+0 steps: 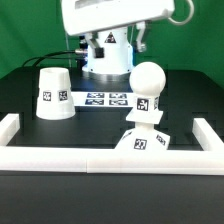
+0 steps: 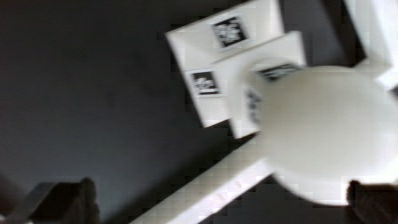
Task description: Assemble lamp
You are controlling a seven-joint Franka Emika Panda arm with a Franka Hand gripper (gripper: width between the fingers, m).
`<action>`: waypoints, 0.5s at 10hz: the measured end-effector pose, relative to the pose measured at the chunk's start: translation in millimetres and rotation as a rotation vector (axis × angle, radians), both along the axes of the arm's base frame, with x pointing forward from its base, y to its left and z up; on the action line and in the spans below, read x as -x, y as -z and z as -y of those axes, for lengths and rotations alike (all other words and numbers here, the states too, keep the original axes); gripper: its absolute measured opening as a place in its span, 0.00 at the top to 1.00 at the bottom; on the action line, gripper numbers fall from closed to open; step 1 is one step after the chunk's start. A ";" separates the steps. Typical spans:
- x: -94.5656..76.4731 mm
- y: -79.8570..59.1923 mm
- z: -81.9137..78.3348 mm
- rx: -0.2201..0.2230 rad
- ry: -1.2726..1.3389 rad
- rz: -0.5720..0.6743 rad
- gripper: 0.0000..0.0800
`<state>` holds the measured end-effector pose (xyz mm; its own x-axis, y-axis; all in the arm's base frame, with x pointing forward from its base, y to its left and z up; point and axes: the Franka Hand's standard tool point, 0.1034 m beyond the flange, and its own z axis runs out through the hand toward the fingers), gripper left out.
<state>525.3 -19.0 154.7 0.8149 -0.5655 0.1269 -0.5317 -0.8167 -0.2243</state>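
The white bulb (image 1: 148, 80) stands upright with its neck in the tagged square base (image 1: 140, 141), near the front rail at the exterior view's right. The tapered shade (image 1: 52, 93) stands mouth down at the exterior view's left, apart from them. In the wrist view the bulb's ball (image 2: 329, 130) is large and close, with the base (image 2: 235, 55) behind it. My gripper (image 2: 214, 205) is above the bulb, jaws wide apart and empty; one dark finger (image 2: 54, 200) shows at each side. The ball lies nearer the other finger (image 2: 377, 198). In the exterior view my fingers show, wide apart.
The marker board (image 1: 100, 98) lies flat between the shade and the arm's pedestal (image 1: 108, 58). White border rails run along the front (image 1: 100, 160) and up both sides (image 1: 10, 125). A rail (image 2: 214, 190) crosses the wrist view under the bulb.
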 end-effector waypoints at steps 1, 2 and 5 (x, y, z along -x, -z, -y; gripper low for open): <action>9.1 -2.8 15.7 0.003 -0.006 0.003 0.13; 13.8 -6.5 31.1 0.011 -0.035 0.010 0.13; 34.4 -9.0 73.0 0.027 -0.049 0.017 0.13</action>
<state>490.9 -92.0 163.6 0.8394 -0.5208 0.1551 -0.4870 -0.8476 -0.2105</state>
